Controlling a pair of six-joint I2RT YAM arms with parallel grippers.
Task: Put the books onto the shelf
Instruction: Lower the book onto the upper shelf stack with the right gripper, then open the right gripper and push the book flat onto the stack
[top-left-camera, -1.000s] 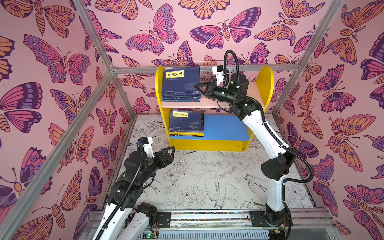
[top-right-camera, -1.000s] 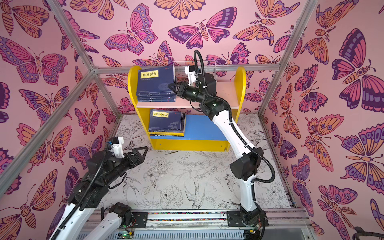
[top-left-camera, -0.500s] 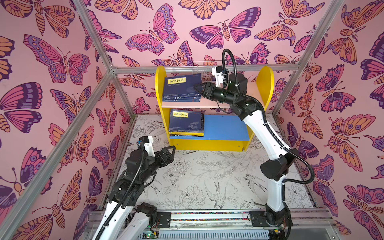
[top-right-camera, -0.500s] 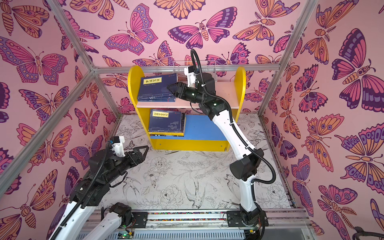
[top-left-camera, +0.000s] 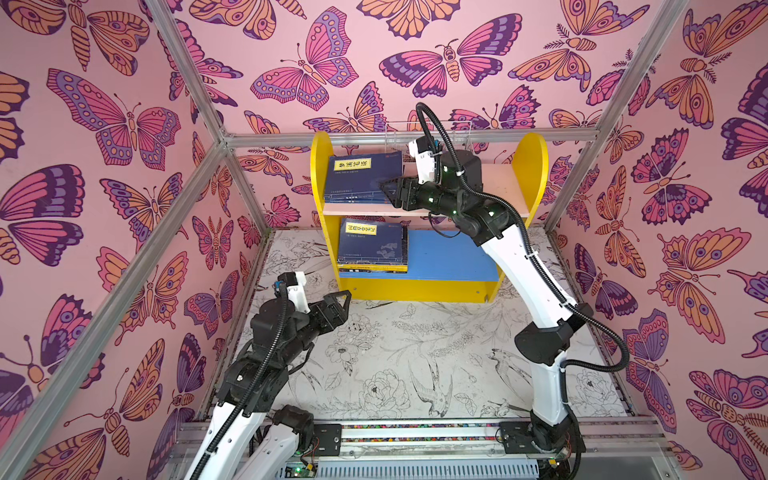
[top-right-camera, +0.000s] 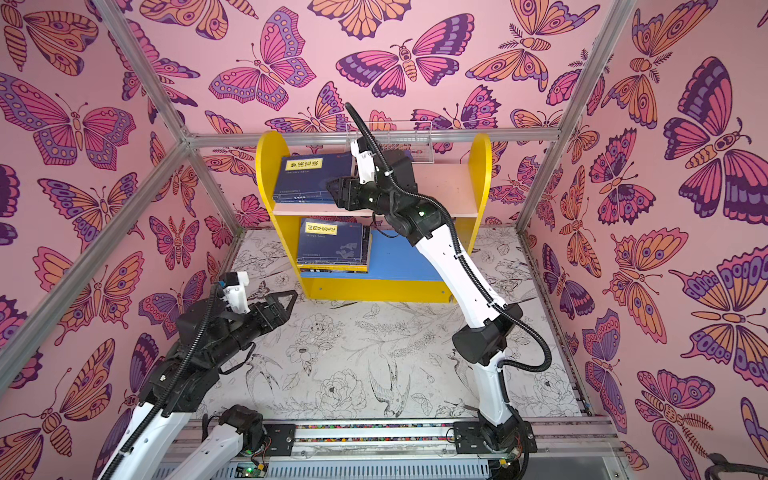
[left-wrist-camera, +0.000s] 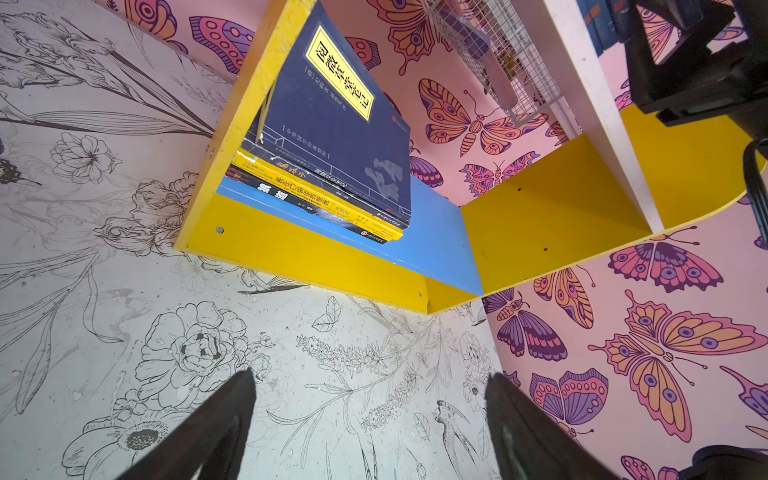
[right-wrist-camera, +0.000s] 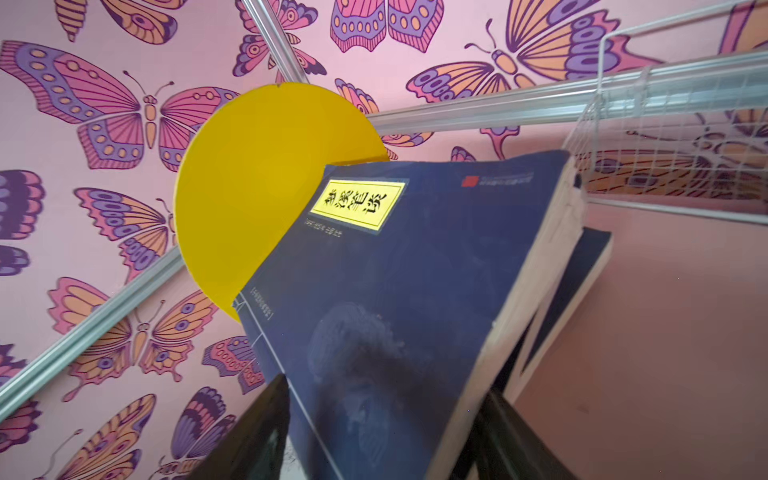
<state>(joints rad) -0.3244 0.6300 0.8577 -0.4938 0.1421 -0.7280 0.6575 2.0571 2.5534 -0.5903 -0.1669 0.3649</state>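
Release on the upper shelf board

My right tool (top-left-camera: 392, 192) has just parted its jaws from the navy book (top-left-camera: 362, 178), now lying on the far-left stack on the shelf (top-left-camera: 505, 185). My left tool (top-left-camera: 338, 305) hangs apart, empty, over the table (top-left-camera: 415, 361); none left there.

A shelf (top-left-camera: 428, 291) stands at the back of the surface (top-left-camera: 415, 353); books (top-left-camera: 361, 180) lie stacked at the left of both its boards

Navy books (top-left-camera: 363, 180) with yellow title labels lie stacked flat at the left end of the shelf's (top-left-camera: 505, 183) pink upper board; another stack (top-left-camera: 372, 247), navy above yellow spines, lies on the blue lower board.
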